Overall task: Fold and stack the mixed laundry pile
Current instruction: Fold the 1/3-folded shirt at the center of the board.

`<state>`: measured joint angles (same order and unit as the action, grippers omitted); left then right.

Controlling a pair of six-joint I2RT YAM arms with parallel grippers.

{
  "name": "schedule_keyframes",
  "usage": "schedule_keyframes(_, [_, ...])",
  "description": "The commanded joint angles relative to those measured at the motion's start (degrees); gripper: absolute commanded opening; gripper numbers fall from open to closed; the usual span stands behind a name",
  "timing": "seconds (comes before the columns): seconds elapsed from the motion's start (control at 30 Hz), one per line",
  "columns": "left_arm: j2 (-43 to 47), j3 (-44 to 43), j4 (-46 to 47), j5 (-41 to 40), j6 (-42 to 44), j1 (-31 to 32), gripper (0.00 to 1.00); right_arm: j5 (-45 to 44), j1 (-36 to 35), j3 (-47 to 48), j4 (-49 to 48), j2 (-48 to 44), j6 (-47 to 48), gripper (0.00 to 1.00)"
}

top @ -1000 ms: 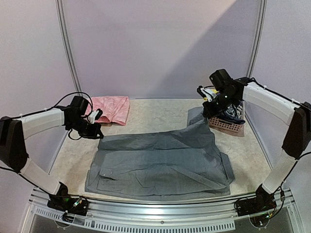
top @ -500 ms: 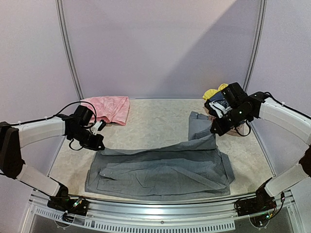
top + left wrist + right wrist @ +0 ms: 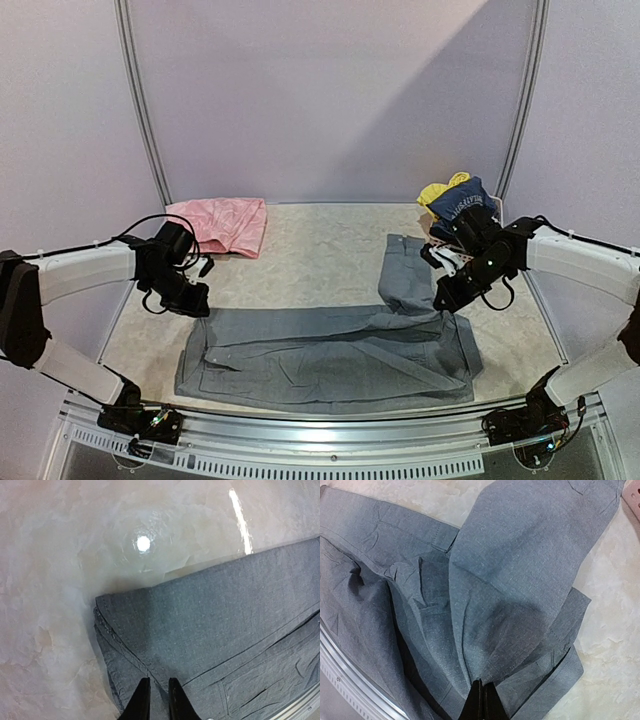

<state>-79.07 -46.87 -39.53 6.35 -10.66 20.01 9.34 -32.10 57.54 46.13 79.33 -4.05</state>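
grey shirt is only folded in half on the worktop (right jaws pinched shut on it, left jaws barely parted), and the laundry pile is yet to be folded

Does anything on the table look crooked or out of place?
Yes: on the grey shirt, one sleeve sticks out toward the back, by the right claw, instead of lying within the folded band.

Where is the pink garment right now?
In the top view, the folded pink garment lies at the table's far left by the back wall. It is just beyond the left gripper and apart from the grey shirt.
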Motion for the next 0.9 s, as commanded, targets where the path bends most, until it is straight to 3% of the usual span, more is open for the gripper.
schedule_keyframes(0.0, [0.3,-0.5,-2.9,-1.6,-1.9,0.9,0.15,0.7,-0.5,-2.0,-2.2,0.5,-3.2,0.01])
schedule_keyframes(0.3, [1.8,-4.2,-4.1,-7.6,-5.1,0.9,0.25,2.2,-0.4,-3.4,-2.9,2.4,-7.4,0.07])
schedule_keyframes(0.43, [2.2,-4.4,-2.5,-10.0,-8.5,0.8,0.37,3.0,-0.5,-4.9,-3.0,1.6,-9.0,0.12])
schedule_keyframes(0.57, [1.8,-4.0,-1.6,-10.5,-14.4,-1.0,0.50,3.0,-0.5,-5.2,-2.6,0.5,-10.4,0.24])
schedule_keyframes(0.63, [-0.1,-5.8,-3.6,-8.1,-16.9,-2.4,0.52,2.7,-0.5,-4.6,-2.2,-0.3,-11.2,0.31])
schedule_keyframes(0.73, [-1.1,-9.6,-8.1,-11.3,-17.1,-1.5,0.54,1.4,-0.5,-2.7,-1.5,-1.4,-12.4,0.37])
schedule_keyframes(0.8, [2.0,-10.0,-7.7,-14.9,-16.6,0.1,0.60,0.2,-0.5,-1.2,-1.1,-1.9,-13.4,0.41])
schedule_keyframes(0.87, [5.5,-9.5,-6.6,-16.8,-16.2,0.8,0.76,-1.4,-0.4,0.6,-0.7,-2.4,-14.3,0.46])
